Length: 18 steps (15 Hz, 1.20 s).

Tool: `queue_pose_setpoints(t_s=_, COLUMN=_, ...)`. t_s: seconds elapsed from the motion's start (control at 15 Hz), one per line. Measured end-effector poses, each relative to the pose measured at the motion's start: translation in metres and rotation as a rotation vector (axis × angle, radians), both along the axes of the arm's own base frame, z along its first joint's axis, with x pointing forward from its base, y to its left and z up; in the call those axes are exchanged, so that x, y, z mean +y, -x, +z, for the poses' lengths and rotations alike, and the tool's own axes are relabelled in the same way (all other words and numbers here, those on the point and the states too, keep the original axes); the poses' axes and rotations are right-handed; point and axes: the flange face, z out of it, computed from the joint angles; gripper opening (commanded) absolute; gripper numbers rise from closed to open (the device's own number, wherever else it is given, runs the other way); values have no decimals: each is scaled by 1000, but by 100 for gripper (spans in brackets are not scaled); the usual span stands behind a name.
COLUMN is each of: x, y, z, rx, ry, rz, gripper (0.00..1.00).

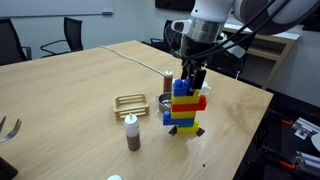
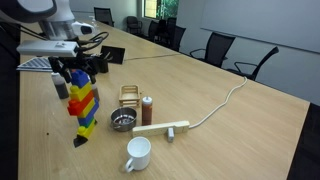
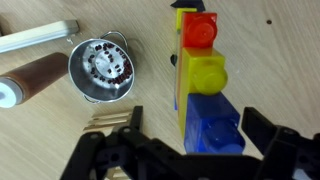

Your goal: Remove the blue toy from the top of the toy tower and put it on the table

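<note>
We are working at the grasping step: the end effector (image 1: 190, 76) is hanging directly over the toy tower (image 1: 185, 106), and its dark fingers (image 3: 250, 128) are reaching down on both sides of the blue toy (image 3: 210, 128) that is capping the stack. In the wrist view the jaws are standing wide. One finger is sitting just beside the blue toy and the other is clearly apart from it, so we are judging that nothing is gripped yet. The blue toy is sitting on top of the tower, with yellow and red bricks showing below it in the wrist view. The tower is standing upright on the tabletop (image 1: 70, 90) near the edge.

In both exterior views the end effector (image 2: 74, 72) is leaving the blue toy in sight, so we can tell from them how deep the fingers are reaching.

The next move, as we are reading it, calls for centring the jaws on the blue toy, closing on its side faces, then lifting straight up so the lower bricks are not dragged or tipped. For the set-down we are looking for bare tabletop away from the metal cup (image 3: 102, 70) and the brown bottle (image 3: 30, 82), which are lying close to the tower.
</note>
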Motion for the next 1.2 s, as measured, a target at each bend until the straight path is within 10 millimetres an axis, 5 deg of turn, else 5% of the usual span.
queue_pose_setpoints(t_s=0.33, x=0, y=3, z=-5, rx=14, ry=-2, rz=-4, gripper=100)
queue_pose_setpoints(t_s=0.4, x=0, y=3, z=-5, rx=15, ry=-2, rz=-4, gripper=78)
queue_pose_setpoints(t_s=1.07, x=3, y=4, z=-5, rx=15, ry=-3, rz=6, gripper=11)
queue_pose_setpoints(t_s=1.2, x=3, y=5, z=-5, rx=15, ry=-3, rz=7, gripper=10)
